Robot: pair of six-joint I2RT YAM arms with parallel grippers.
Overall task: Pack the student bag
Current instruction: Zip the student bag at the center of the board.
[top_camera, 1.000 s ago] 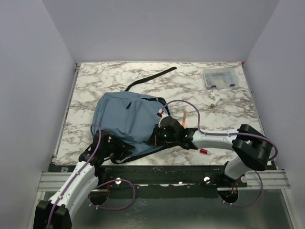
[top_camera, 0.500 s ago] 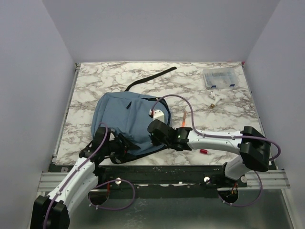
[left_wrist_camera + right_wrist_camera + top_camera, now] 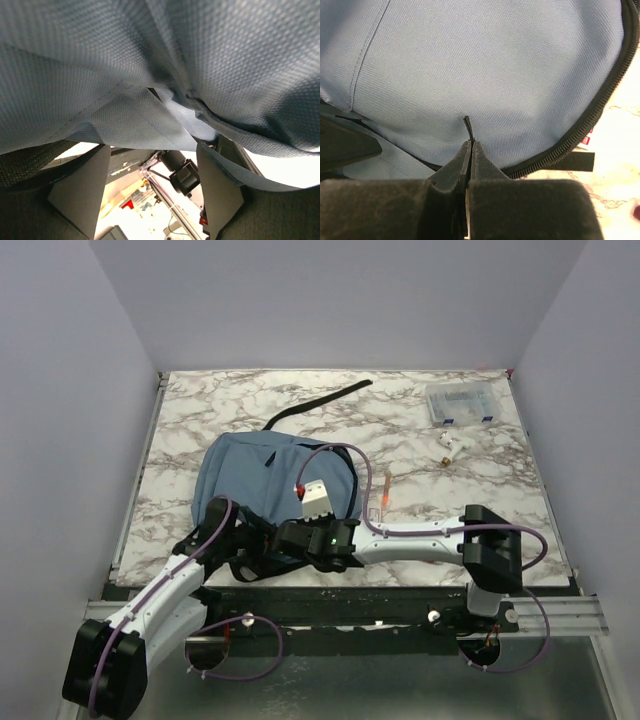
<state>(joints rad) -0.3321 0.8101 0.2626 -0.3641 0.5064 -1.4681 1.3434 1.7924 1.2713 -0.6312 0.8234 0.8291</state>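
Observation:
The slate-blue student bag (image 3: 262,478) lies on the marble table (image 3: 470,490), left of centre. My right gripper (image 3: 288,538) is at the bag's near edge. In the right wrist view it (image 3: 471,143) is shut on a thin black zipper pull cord (image 3: 468,126), with blue fabric (image 3: 485,65) behind and the zipper teeth (image 3: 603,111) curving to the right. My left gripper (image 3: 256,540) is just left of it at the same edge. In the left wrist view its fingers (image 3: 82,187) stand wide apart under draped bag fabric (image 3: 210,60), with the tips in view at its edge.
A clear plastic box (image 3: 461,403) sits at the far right, with a small white item (image 3: 449,448) in front of it. An orange pen (image 3: 385,490) lies right of the bag. A black strap (image 3: 318,405) trails toward the back.
My right gripper has turned at the bag's near edge, shut throughout. My left gripper has edged in toward the bag and the right gripper.

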